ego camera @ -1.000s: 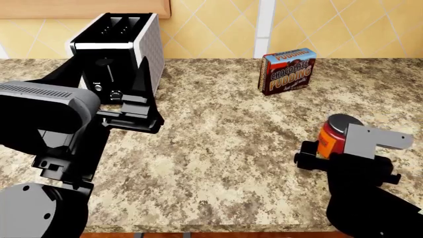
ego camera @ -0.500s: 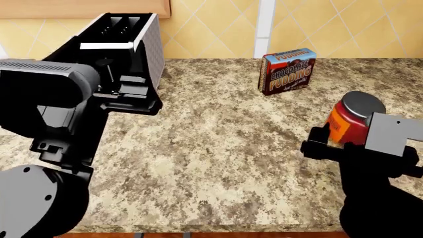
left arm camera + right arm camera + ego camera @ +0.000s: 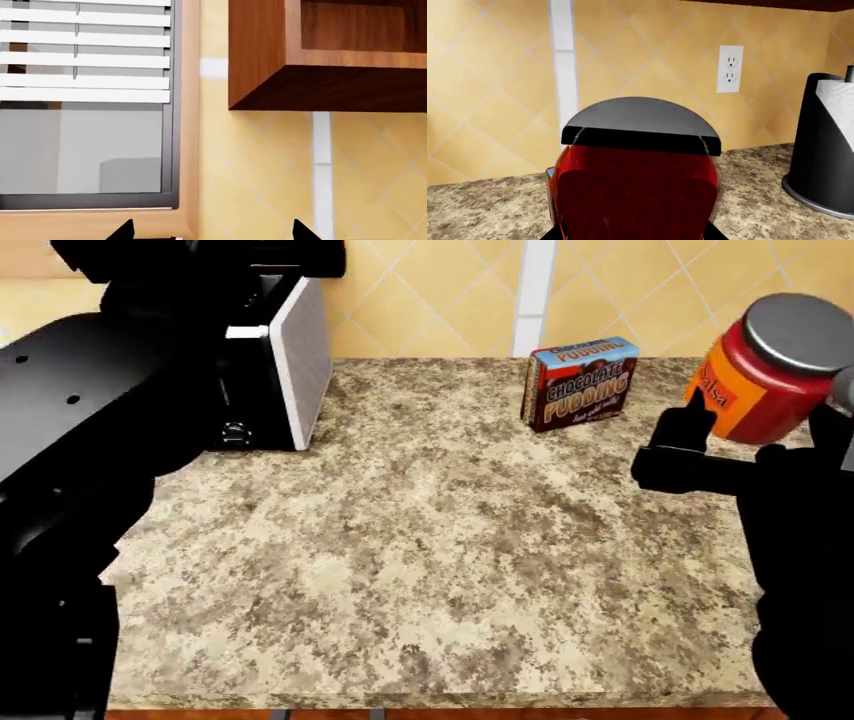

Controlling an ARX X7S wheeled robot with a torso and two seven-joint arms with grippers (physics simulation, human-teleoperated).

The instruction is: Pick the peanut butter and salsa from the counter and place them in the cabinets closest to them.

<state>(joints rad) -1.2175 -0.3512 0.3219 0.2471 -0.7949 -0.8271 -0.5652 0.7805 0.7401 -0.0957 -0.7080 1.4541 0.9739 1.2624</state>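
The salsa (image 3: 763,365), a squat orange-red jar with a grey-looking lid, hangs tilted above the counter (image 3: 400,540) at the right. My right gripper (image 3: 761,430) is shut on its lower body. In the right wrist view the salsa (image 3: 637,175) fills the space between the jaws of the right gripper (image 3: 634,235). My left gripper (image 3: 212,232) is open and holds nothing, raised in front of the yellow tiled wall below an open wooden wall cabinet (image 3: 320,55). The peanut butter is out of view.
A black-and-white toaster (image 3: 291,350) stands at the back left, half hidden by my left arm (image 3: 94,390). A chocolate pudding box (image 3: 581,383) stands at the back middle. A black paper-towel holder (image 3: 827,150), a wall outlet (image 3: 728,69) and a window with blinds (image 3: 80,100) also show.
My right gripper has lifted the salsa off the counter and carried it up and back. My left arm has risen high, now covering part of the toaster.
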